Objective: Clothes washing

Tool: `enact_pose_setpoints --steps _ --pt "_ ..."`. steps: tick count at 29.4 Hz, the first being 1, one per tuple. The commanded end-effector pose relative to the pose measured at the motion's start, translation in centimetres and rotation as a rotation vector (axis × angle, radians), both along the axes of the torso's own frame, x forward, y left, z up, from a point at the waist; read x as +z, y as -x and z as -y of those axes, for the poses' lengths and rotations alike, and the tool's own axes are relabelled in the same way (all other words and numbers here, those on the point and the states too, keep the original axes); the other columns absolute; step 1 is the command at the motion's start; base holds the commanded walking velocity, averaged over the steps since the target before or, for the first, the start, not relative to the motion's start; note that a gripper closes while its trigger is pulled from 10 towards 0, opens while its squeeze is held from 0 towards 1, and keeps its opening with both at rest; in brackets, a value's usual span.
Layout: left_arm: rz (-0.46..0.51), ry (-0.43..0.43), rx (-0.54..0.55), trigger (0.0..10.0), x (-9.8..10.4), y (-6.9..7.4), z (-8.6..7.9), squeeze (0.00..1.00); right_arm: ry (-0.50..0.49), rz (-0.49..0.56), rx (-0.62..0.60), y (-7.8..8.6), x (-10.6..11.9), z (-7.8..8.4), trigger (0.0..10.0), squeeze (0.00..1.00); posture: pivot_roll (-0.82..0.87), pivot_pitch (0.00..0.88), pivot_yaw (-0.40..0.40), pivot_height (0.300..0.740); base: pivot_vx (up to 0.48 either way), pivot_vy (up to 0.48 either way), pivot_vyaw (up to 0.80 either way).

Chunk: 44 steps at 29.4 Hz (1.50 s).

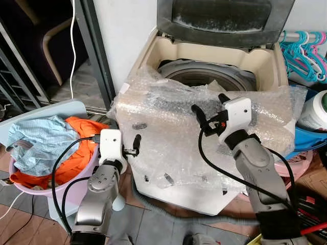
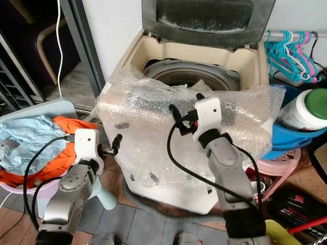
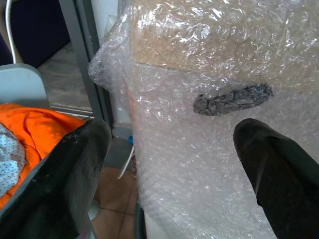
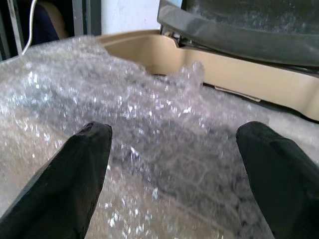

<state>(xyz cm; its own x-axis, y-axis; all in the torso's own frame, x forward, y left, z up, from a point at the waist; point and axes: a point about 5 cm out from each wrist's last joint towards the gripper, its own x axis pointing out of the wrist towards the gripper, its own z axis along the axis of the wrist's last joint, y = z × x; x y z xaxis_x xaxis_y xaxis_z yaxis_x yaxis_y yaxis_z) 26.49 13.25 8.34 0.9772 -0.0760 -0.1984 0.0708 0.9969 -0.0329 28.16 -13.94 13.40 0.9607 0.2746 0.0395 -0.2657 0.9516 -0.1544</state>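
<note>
We stand before the open washing machine (image 1: pixel 204 76), its front draped in bubble wrap (image 1: pixel 173 132). Our right gripper (image 1: pixel 210 109) hovers fingers wide and empty above the wrap, the drum just beyond it. Our left gripper (image 1: pixel 137 145), also wide and empty, faces the wrapped front corner; the clothes (image 1: pixel 46 143) lie in the pink basin (image 1: pixel 66 186) behind and outboard of it. To load well, we judge the left arm should turn back toward the basin, pinch the heap's top, and lift clear of the wrap.
</note>
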Motion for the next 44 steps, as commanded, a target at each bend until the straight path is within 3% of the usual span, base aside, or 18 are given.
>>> enact_pose_setpoints --steps 1,3,7,15,21,22,23,25,27,29,30,34,36,37,38,39,42,44 --pt "0.035 -0.005 0.009 10.0 0.5 -0.1 -0.2 0.0 0.034 0.008 0.024 0.7 -0.2 -0.8 10.0 0.0 -0.05 0.0 0.008 0.74 0.0 0.0 0.0" --pt "0.044 0.002 0.011 10.0 0.7 -0.2 0.0 0.0 -0.033 -0.036 0.055 1.4 -0.9 -0.7 10.0 0.0 -0.05 0.0 0.002 0.74 0.0 0.0 0.0" --pt "0.062 0.018 0.02 10.0 1.2 -0.6 0.4 0.0 -0.02 -0.054 -0.063 1.8 -2.2 0.6 10.0 0.0 -0.04 0.0 -0.015 0.74 0.0 0.068 0.0" --pt "0.067 -0.008 0.008 10.0 1.3 -0.5 0.6 0.0 -0.095 -0.114 -0.053 2.1 -3.4 -0.6 10.0 0.0 -0.03 0.0 0.001 0.74 0.0 0.43 0.0" --pt "0.071 -0.015 0.016 10.0 1.3 -0.5 0.7 0.0 -0.015 -0.139 -0.1 1.7 -3.9 -0.6 10.0 0.0 -0.04 0.0 0.002 0.74 0.0 0.48 0.0" --pt "0.07 -0.012 0.016 10.0 1.3 -0.4 0.7 0.0 -0.018 -0.129 -0.102 1.7 -3.9 -0.6 10.0 0.0 -0.04 0.0 0.002 0.74 0.0 0.48 0.0" --pt "0.072 -0.013 0.013 10.0 1.3 -0.4 0.9 0.0 -0.098 -0.141 -0.084 1.7 -3.6 -0.8 10.0 0.0 -0.04 0.0 0.0 0.74 0.0 0.48 0.0" --pt "0.072 -0.015 0.011 10.0 1.3 -0.3 1.0 0.0 -0.103 -0.095 -0.101 1.5 -3.1 -0.7 10.0 0.0 -0.04 0.0 -0.001 0.74 0.0 0.48 0.0" --pt "0.072 -0.014 0.011 10.0 1.3 -0.3 1.0 0.0 -0.026 -0.082 -0.137 1.4 -3.2 -0.5 10.0 0.0 -0.04 0.0 -0.002 0.74 0.0 0.48 0.0" --pt "0.069 -0.016 0.013 10.0 1.2 -0.3 1.1 0.0 -0.101 -0.15 -0.056 1.8 -3.5 -0.8 10.0 0.0 -0.04 0.0 -0.003 0.74 0.0 0.48 0.0" --pt "0.067 -0.019 0.017 10.0 1.2 -0.3 1.1 0.0 -0.209 -0.154 -0.034 2.1 -3.4 -0.8 10.0 0.0 -0.04 0.0 -0.005 0.74 0.0 0.48 0.0" --pt "0.067 -0.021 0.023 10.0 1.2 -0.3 0.9 0.0 -0.148 -0.145 -0.079 1.8 -3.5 -0.4 10.0 0.0 -0.04 0.0 -0.003 0.74 0.0 0.48 0.0" --pt "0.072 -0.012 0.018 10.0 1.3 -0.3 0.9 0.0 -0.007 -0.123 -0.129 1.4 -3.6 -0.3 10.0 0.0 -0.04 0.0 -0.001 0.74 0.0 0.48 0.0" --pt "0.072 -0.012 0.018 10.0 1.3 -0.3 0.9 0.0 -0.007 -0.123 -0.129 1.4 -3.6 -0.3 10.0 0.0 -0.04 0.0 -0.001 0.74 0.0 0.48 0.0" --pt "0.085 -0.006 0.014 10.0 1.4 -0.3 0.9 0.0 -0.149 -0.162 -0.128 1.4 -3.8 -0.7 10.0 0.0 -0.04 0.0 0.002 0.74 0.0 0.27 0.0" --pt "0.094 -0.024 0.004 10.0 1.5 -0.3 0.8 0.0 -0.196 -0.186 -0.143 1.3 -3.8 -0.7 10.0 0.0 -0.04 0.0 0.002 0.74 0.0 0.0 0.0" --pt "0.094 -0.028 0.019 10.0 1.4 -0.3 0.5 0.0 -0.148 -0.15 -0.184 1.0 -3.4 -0.2 10.0 0.0 -0.04 0.0 0.002 0.74 0.0 0.0 0.0" --pt "0.073 -0.055 0.055 10.0 1.1 -0.4 0.1 0.0 -0.112 -0.187 -0.185 1.3 -4.0 0.2 10.0 0.0 -0.04 0.0 0.003 0.74 0.0 0.0 0.0"
